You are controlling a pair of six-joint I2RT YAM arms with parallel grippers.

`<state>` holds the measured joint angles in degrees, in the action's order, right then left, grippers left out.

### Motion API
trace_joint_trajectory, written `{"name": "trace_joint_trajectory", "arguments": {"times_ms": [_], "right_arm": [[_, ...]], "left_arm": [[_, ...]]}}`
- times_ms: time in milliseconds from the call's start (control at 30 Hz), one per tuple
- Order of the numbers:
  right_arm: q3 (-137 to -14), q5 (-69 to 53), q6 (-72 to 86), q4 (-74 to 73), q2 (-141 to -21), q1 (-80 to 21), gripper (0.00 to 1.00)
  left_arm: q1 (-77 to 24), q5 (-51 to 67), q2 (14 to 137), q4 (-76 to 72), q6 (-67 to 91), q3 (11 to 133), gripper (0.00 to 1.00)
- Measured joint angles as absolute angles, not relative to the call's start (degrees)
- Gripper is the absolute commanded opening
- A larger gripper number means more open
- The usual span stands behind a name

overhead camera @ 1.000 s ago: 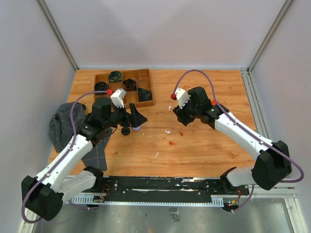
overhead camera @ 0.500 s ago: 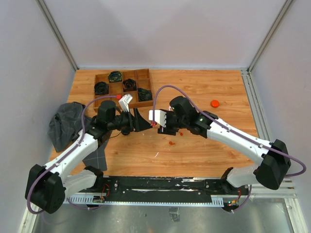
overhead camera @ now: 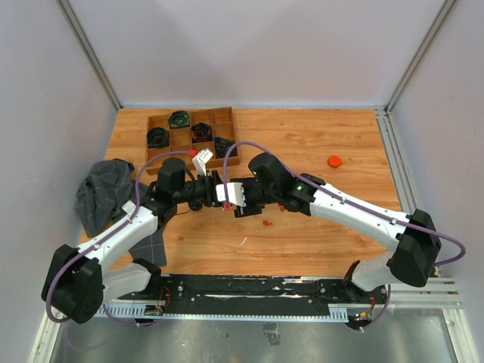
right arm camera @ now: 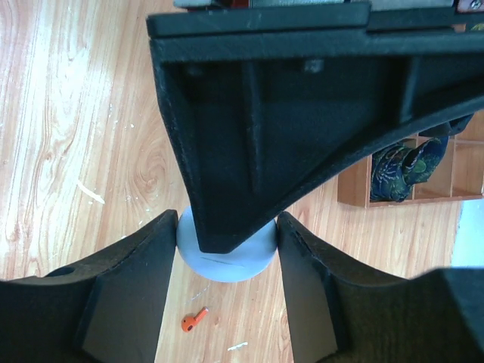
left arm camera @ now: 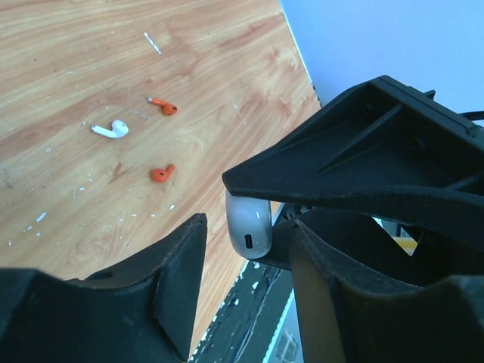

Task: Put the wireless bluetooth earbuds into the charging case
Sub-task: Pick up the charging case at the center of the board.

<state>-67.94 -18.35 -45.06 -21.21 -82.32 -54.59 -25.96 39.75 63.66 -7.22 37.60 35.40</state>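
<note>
**Two Arms Meet Over a Lavender Case While the Earbuds Lie on the Counter**

At mid-counter, the left end effector [left arm camera: 248, 227] and the right end effector [right arm camera: 227, 234] crowd around one charging case [right arm camera: 225, 265]. The case is rounded and pale lavender, and looks to be held clear of the wood. The right one's fingers press against its two sides, gripping it. The left one's fingers flank its thin edge with slivers of space showing, so whether they clamp it cannot be told.

Nearer and to the right lie a pale earbud [left arm camera: 111, 129] and two orange-red earbuds [left arm camera: 161, 174], apart from each other on the counter [overhead camera: 302, 136] amid white flecks.

The danger appears to be the shared hold. The smooth shell could slip free if either side lets go or twists too soon, then drop and scatter the tiny pieces. The overlapping black fingers could also knock together.

No brand, label or writing is readable. Only a small charging port shows on the case's rim.
</note>
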Motion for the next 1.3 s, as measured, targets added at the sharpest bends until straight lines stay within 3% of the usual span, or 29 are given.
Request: {"name": "trace_joint_trajectory", "arguments": {"times_ms": [100,300,400,633,867,1033,1300], "right_arm": [[-67.99,-19.07,-45.52,-21.17,-82.41,-54.59,0.56],[-68.01,-19.27,-46.57,-20.93,-82.50,-54.59,0.66],[-68.01,-18.85,-46.81,-20.84,-82.50,-54.59,0.73],[-67.99,-18.22,-45.23,-20.82,-81.80,-54.30,0.77],[-64.05,-26.02,-35.24,-15.77,-74.26,-48.97,0.76],[-58.02,-33.52,-23.22,-6.28,-68.40,-42.48,0.74],[-50.37,-38.30,-2.83,11.05,-67.94,-41.10,0.65]], "left_arm": [[-26.06,40.23,64.31,-8.47,37.95,34.87,0.41],[-26.06,40.88,64.88,-10.13,39.00,34.26,0.09],[-26.11,40.69,64.64,-10.28,38.68,34.04,0.04],[-26.11,38.02,61.04,-12.08,38.13,32.34,0.00],[-26.13,34.48,56.29,-19.73,39.31,26.65,0.00],[-26.13,31.88,52.21,-25.85,40.01,23.66,0.00],[-26.11,29.04,45.89,-36.05,40.18,20.53,0.01]]}}
